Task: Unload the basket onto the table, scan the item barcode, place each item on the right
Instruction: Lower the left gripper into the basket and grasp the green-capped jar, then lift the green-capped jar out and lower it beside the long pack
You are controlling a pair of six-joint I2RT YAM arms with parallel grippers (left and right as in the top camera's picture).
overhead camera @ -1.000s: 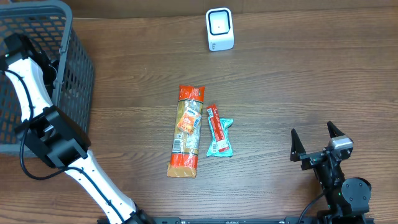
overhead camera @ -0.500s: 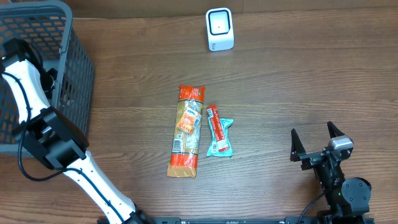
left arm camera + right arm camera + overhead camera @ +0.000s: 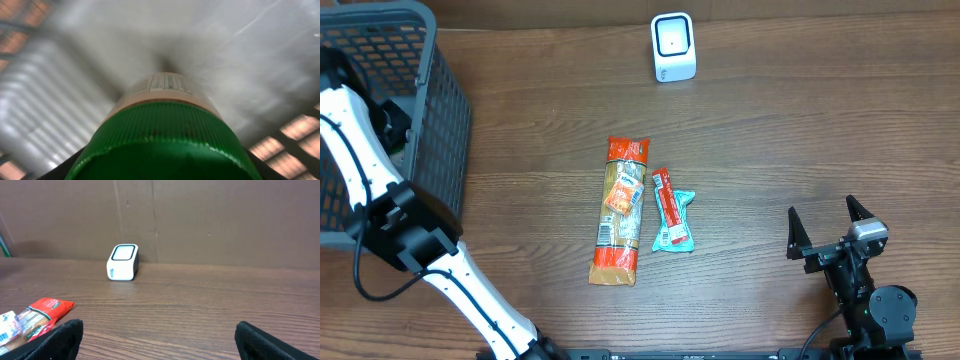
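Inside the basket [image 3: 430, 120], just ahead of the left gripper [image 3: 162, 162], sits a green-capped container [image 3: 165, 135] that fills the blurred wrist view. Since a second ago the left arm [image 3: 360, 150] has shifted inside the basket, so I judge the pick for scanning is near. Whether the jaws already hold the cap I cannot tell. Its barcode is visible just beyond the cap. Well apart from this hand, the right gripper [image 3: 822, 215] waits wide open and empty.

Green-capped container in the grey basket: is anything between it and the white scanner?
Yes: the near wall of the dark grey mesh basket stands between the green-capped container and the white box-shaped scanner. Past that wall, nothing visible blocks the way.
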